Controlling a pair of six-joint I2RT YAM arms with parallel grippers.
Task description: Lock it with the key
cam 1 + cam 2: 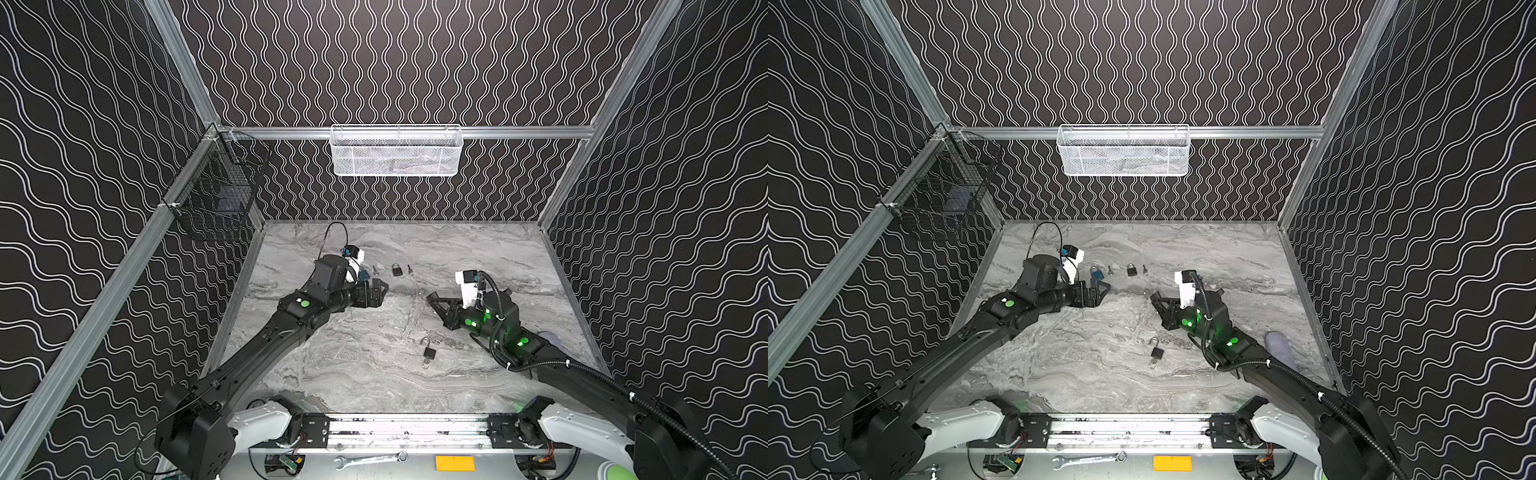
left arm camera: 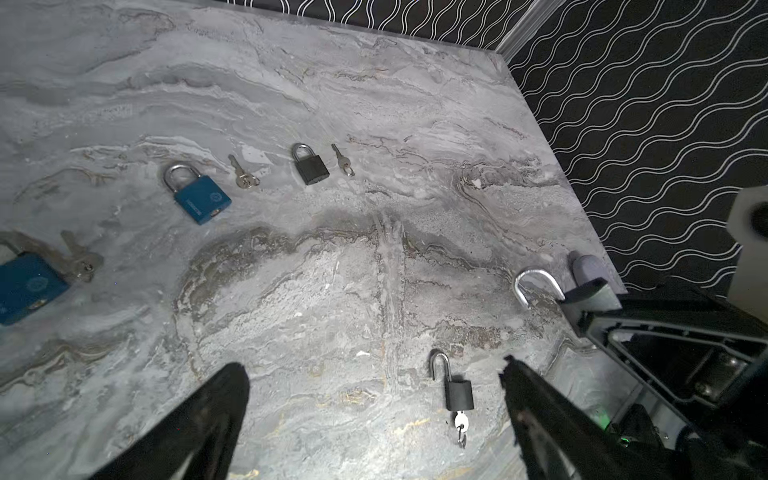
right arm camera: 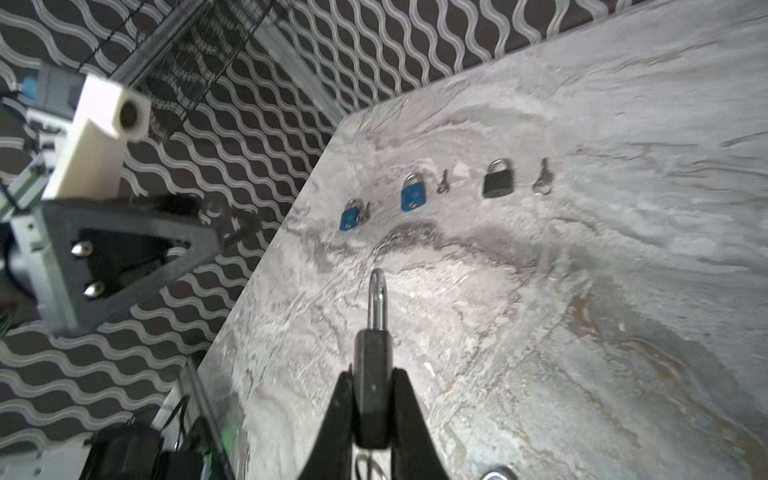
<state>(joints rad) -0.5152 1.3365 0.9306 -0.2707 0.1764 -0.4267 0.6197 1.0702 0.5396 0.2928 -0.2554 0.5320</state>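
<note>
My right gripper (image 3: 373, 376) is shut on the body of a black padlock (image 3: 372, 399), seen edge-on, with its silver shackle (image 3: 377, 299) sticking out past the fingertips. A wire ring shows under the lock; its key is hidden. In the left wrist view the same held padlock (image 2: 588, 297) sits at the right. My left gripper (image 2: 374, 365) is open and empty, left of the right gripper (image 1: 432, 297) in both top views. Another black padlock (image 2: 459, 395) lies on the table with its shackle open and a key (image 2: 460, 422) in it.
A row lies at the back of the marble table (image 1: 374, 374): a blue padlock with a key, a second blue padlock, key (image 2: 243, 174), black padlock (image 2: 311, 166), and key. A white mesh basket (image 1: 395, 151) and a black wire basket (image 1: 216, 195) hang on the walls.
</note>
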